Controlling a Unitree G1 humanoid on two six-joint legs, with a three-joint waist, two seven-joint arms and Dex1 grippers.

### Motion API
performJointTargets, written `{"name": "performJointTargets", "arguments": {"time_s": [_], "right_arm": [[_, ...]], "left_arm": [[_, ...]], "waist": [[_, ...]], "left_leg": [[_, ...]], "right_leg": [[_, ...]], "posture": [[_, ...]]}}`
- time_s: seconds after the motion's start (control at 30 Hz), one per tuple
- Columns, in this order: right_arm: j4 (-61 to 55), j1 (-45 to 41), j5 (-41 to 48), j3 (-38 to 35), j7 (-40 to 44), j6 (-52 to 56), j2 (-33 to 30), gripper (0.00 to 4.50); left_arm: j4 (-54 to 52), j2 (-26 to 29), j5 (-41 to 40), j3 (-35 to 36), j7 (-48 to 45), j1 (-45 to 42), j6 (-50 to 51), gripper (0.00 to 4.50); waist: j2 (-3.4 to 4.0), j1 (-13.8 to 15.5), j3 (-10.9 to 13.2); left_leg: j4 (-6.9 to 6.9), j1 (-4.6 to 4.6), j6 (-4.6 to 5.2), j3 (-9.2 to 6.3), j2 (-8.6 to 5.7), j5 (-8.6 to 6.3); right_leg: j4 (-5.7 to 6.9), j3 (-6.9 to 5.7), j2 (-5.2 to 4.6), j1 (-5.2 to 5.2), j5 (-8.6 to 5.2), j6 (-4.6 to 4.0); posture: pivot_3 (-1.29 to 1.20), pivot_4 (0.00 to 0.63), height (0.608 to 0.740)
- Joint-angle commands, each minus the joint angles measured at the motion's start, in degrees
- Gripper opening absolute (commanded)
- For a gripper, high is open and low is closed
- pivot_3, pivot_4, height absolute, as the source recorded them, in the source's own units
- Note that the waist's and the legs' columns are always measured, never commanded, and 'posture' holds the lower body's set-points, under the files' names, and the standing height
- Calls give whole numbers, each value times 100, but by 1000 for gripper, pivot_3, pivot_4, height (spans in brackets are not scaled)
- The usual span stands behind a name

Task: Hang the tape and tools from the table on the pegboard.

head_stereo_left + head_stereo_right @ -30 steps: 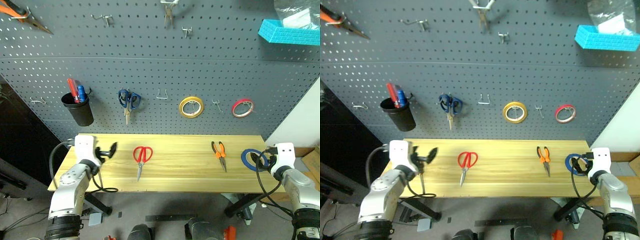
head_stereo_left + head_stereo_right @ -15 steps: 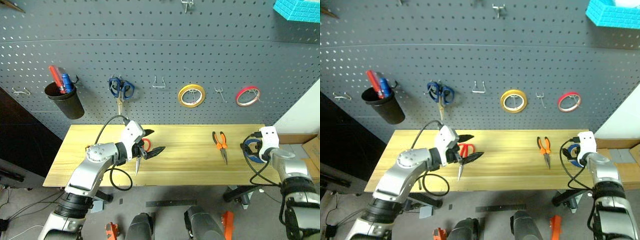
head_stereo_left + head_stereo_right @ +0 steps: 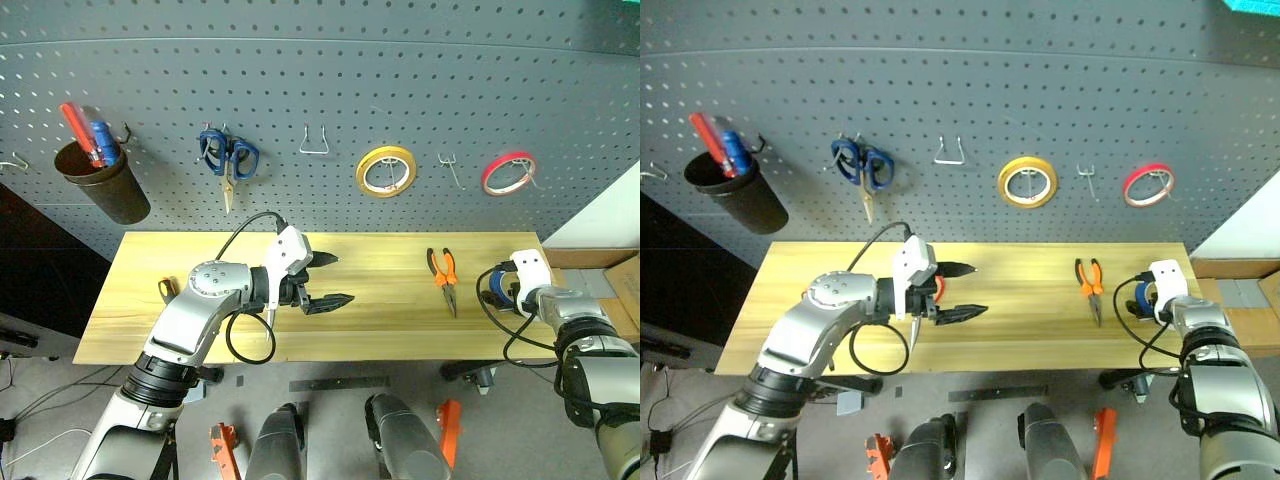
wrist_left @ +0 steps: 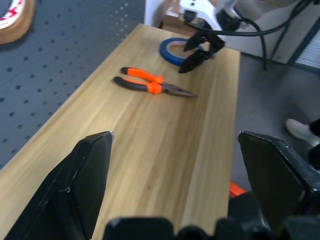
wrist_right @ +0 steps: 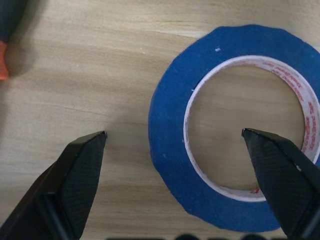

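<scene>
The flat ring of blue tape (image 5: pixel 200 165) with a white inner core lies on the light wooden table (image 3: pixel 380 330) with visible grain, at its right end. The right claw (image 5: pixel 185 175) is spread over it, one finger outside the ring and one over its hole. The orange-and-black pliers (image 3: pixel 443 277) lie near. The left claw (image 3: pixel 325 281), spread, partly hides the red-handled scissors (image 3: pixel 937 288).

Table (image 3: pixel 390 330): pliers (image 3: pixel 443 276), blue tape (image 5: pixel 200 165), seemingly red scissors (image 3: pixel 936 289) behind arm

clear: table (image 3: pixel 385 320) middle | blocking: nothing
</scene>
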Motion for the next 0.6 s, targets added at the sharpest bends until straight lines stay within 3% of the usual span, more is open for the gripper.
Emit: {"name": "performJointTargets", "arguments": {"time_s": [0.03,0.3,0.5,0.6], "right_arm": [[250,59,-285,252,146,125,-61,3226],[333,109,-266,213,260,392,-11,426],[-298,314,-85,-14,-40,-37,-91,368],[-2195,1123,147,-204,105,354,-241,367]], "left_arm": [[-288,45,-91,-6,-106,-42,25,4315],[-372,88,-101,5,-255,-1,51,4315],[-461,55,-153,48,-270,-35,54,4315],[-500,35,-195,109,-264,-47,20,4315]], "waist": [[-17,20,35],[-40,140,52],[-43,144,54],[-23,151,73]], "left_leg": [[1,0,0,0,0,0],[5,0,-1,-6,-1,0],[6,-1,-1,-9,-4,0],[2,-9,-2,-9,-5,0]], "right_leg": [[1,0,0,0,0,0],[-3,-6,-4,5,0,2],[-8,-8,-8,9,3,9],[-11,-8,-8,1,3,9]], "posture": [[-32,346,740],[-20,334,740],[-41,323,740],[-64,330,740]]}}
